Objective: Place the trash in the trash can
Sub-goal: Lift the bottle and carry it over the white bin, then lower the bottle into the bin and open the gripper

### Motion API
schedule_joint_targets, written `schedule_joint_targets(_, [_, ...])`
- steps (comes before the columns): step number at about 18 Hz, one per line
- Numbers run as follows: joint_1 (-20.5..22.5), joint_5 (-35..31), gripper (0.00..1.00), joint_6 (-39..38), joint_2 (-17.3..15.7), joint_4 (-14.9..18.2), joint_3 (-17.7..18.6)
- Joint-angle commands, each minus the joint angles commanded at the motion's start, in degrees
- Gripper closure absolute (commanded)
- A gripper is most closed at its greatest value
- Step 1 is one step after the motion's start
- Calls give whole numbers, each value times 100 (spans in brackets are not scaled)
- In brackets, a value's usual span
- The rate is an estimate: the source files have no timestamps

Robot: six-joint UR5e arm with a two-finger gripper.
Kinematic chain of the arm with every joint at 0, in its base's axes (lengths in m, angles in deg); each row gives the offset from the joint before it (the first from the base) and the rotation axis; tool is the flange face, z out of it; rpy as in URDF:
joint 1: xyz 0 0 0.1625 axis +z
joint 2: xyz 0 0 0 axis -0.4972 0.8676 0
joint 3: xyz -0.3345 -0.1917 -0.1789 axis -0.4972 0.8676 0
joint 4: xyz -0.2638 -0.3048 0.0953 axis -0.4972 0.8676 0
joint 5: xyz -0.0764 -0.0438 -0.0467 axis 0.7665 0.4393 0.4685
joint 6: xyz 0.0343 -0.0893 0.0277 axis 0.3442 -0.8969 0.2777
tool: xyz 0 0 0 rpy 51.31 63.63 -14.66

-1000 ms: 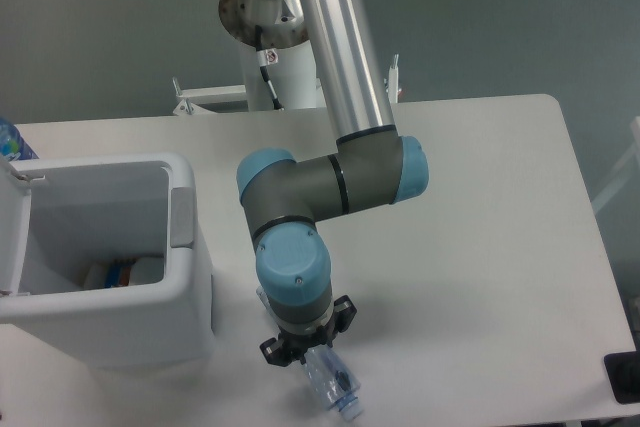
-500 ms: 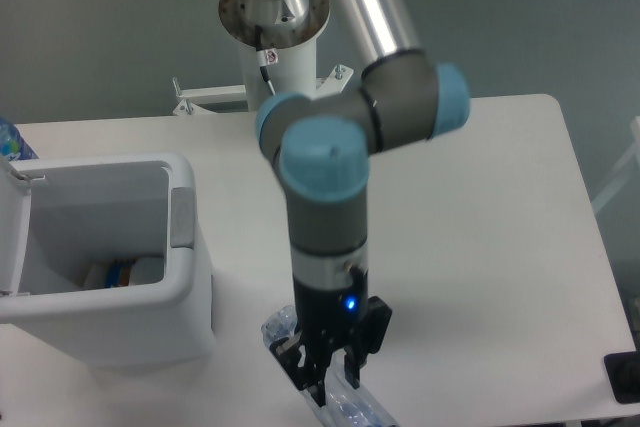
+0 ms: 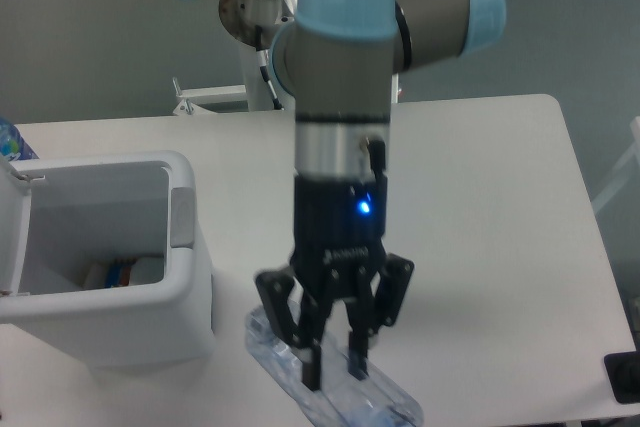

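A clear crushed plastic bottle (image 3: pixel 290 362), one piece of the trash, hangs slantwise near the table's front edge. My gripper (image 3: pixel 335 368) is tilted and is shut on its middle, with the black fingers (image 3: pixel 312 365) pressed against its sides. The bottle's ends stick out to the left and lower right of the fingers. The trash can (image 3: pixel 190 292) stands to the left, a white boxy bin with a grey tab (image 3: pixel 183 217) and its lid (image 3: pixel 10 237) swung open. Something white with blue and orange (image 3: pixel 120 272) lies inside at the bottom.
The arm's base column (image 3: pixel 275 67) stands behind the table's far edge. A blue-topped bottle (image 3: pixel 8 139) peeks in at the far left. A black object (image 3: pixel 622 377) sits at the table's front right corner.
The gripper has risen towards the camera with the bottle in its fingers, lifting it off the table. The wrist has turned and is tilted. The trash can has not moved.
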Motion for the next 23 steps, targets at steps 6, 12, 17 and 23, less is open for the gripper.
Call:
schedule_joint_targets(6, [-140, 422, 55, 53, -501, -9, 728])
schedule_joint_targets(12, [-562, 449, 55, 325, -800, 0, 1275])
schedule_joint_targets(17, [-940, 449, 55, 360, -836, 9, 1424])
schedule_joint_targets(23, [-1274, 562, 54, 1053, -924, 9, 1784])
